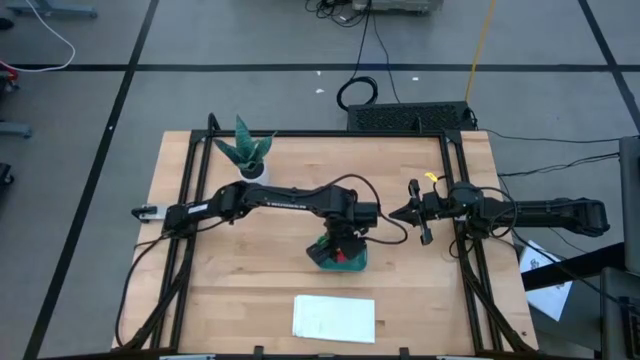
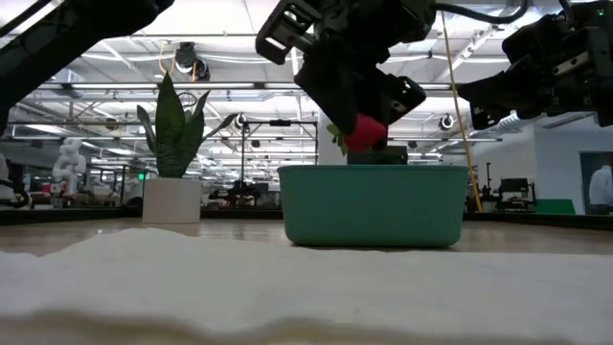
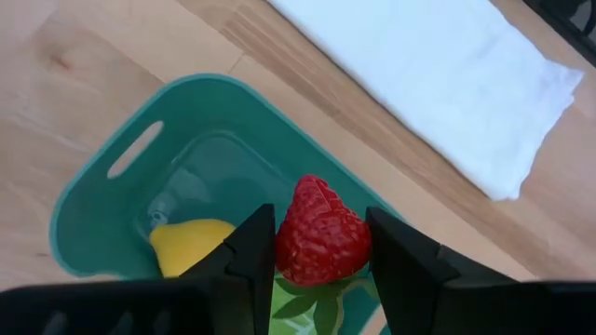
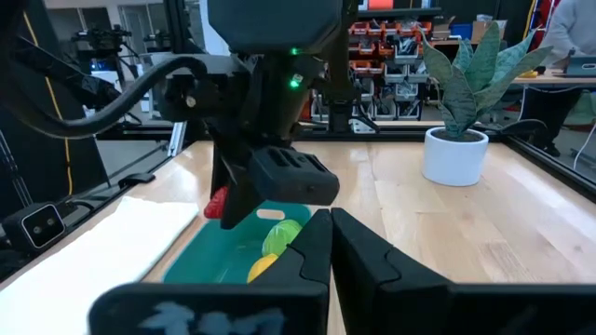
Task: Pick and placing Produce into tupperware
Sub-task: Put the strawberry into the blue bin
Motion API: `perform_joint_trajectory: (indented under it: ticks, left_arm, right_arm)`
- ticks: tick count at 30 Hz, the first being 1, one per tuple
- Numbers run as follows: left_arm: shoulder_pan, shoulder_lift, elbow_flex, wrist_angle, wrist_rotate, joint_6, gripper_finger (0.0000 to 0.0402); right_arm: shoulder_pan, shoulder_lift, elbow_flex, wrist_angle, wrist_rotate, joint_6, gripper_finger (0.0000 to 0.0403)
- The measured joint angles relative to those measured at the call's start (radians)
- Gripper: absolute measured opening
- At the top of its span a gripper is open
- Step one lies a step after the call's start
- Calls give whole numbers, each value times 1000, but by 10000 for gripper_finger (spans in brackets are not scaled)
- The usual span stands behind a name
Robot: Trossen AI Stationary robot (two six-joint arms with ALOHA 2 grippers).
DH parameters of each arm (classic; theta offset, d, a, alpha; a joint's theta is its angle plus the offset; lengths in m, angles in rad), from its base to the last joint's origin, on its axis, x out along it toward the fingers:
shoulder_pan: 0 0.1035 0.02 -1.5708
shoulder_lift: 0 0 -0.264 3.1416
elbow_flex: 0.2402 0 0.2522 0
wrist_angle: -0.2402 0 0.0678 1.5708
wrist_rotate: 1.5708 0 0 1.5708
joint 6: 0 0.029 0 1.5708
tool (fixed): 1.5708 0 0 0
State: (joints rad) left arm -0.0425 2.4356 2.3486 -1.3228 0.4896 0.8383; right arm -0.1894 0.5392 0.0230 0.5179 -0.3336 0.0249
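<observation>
Left claw [image 3: 321, 256] clamped across red strawberry [image 3: 320, 234] flanks above tupperware [image 3: 112, 200]; likely light, stiff, slick. Right claw [image 4: 326, 244] together beside.

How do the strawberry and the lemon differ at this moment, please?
The strawberry is red with green leaves at its base, while the lemon is plain yellow. The strawberry is clamped between the left gripper's fingers above the teal tub, whereas the lemon already lies on the tub's floor. The strawberry is touched by the fingers; the lemon lies free. Both are small toy produce pieces.
</observation>
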Motion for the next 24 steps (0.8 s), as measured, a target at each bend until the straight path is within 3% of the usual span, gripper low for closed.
perform_joint_trajectory:
  ticks: [11,24]
  left_arm:
    - [5,-1,-141,104,3,14,136]
    - [3,0,-196,127,-1,18,136]
  right_arm:
    - [0,0,0,0,0,0,0]
    - [0,0,0,0,0,-3,0]
